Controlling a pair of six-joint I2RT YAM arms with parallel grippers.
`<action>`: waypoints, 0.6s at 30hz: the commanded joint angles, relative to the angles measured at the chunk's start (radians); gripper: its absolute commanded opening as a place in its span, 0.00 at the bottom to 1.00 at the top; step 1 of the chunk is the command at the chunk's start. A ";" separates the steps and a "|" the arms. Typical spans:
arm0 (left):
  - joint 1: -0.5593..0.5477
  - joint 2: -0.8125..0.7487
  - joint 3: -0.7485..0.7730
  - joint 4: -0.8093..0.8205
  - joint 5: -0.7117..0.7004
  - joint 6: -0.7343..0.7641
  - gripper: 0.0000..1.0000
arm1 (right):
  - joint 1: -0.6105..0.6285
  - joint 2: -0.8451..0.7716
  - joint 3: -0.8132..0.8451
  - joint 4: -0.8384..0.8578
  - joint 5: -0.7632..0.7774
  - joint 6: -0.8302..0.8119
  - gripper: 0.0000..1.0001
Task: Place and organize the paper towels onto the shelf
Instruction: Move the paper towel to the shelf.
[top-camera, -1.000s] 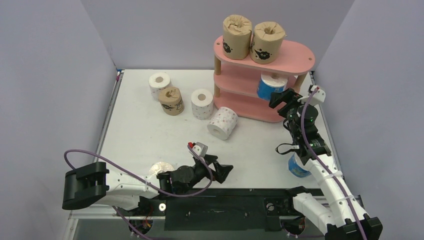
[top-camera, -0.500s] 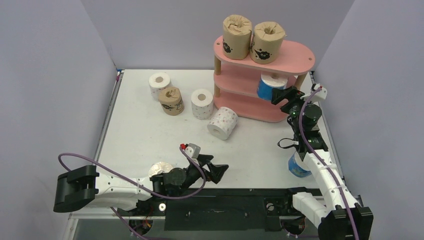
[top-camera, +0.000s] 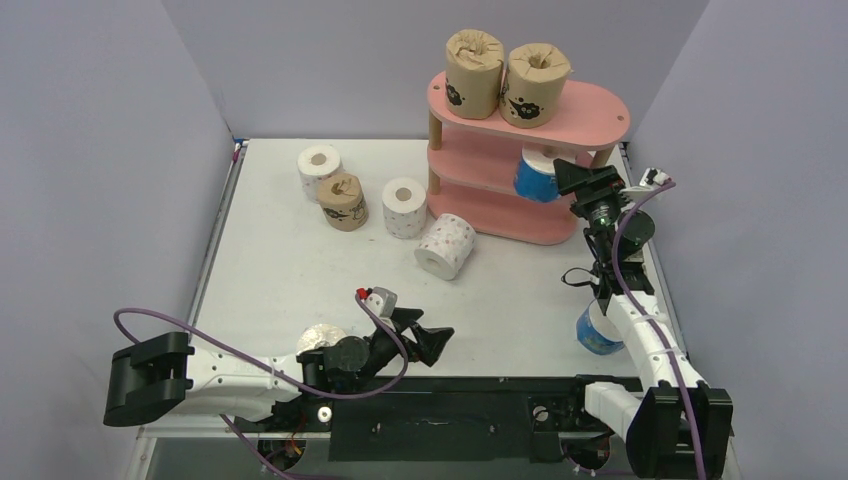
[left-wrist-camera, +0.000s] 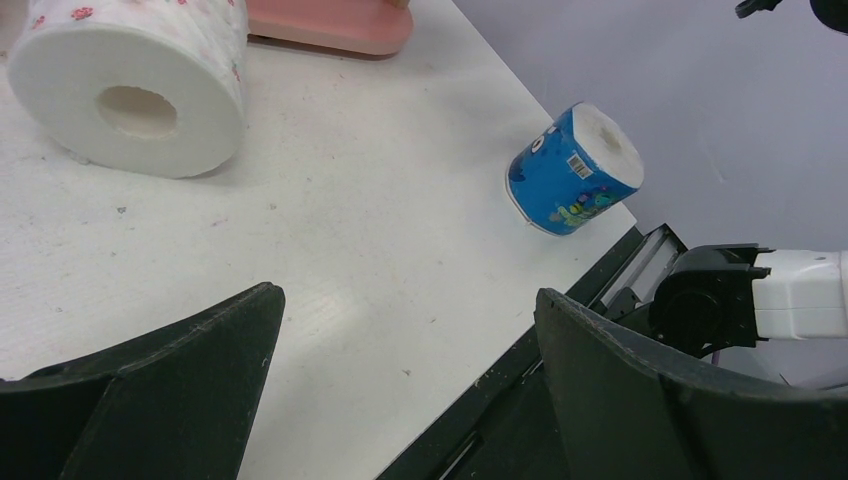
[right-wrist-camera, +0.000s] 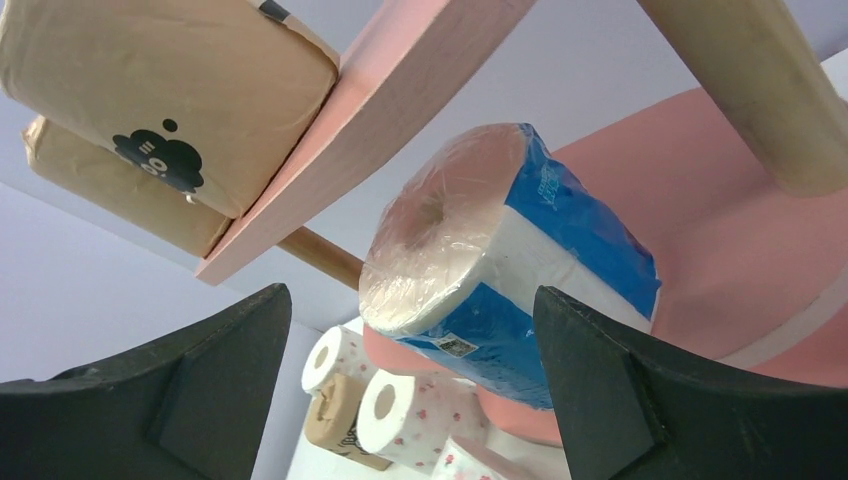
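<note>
By the bench's near edge the left jaws stand open, empty; a loose blue roll sits at the near right corner. At the far right, the shelf's middle tier holds a second blue roll, the right jaws open just before it.

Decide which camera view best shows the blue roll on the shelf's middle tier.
Right wrist view: the blue roll sits mid-frame, wrapped end and label plain. The top view shows only part, under the top board. The left wrist view misses it, showing another blue roll on the table.
</note>
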 joint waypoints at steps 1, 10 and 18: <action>-0.004 0.005 0.009 0.027 -0.012 0.017 0.96 | -0.012 0.028 0.025 0.087 -0.035 0.087 0.86; -0.004 0.020 0.008 0.030 -0.018 0.006 0.96 | -0.019 0.029 0.037 -0.026 0.043 0.080 0.80; -0.004 0.023 0.001 0.038 -0.022 -0.003 0.96 | -0.028 0.068 0.054 -0.051 0.087 0.094 0.81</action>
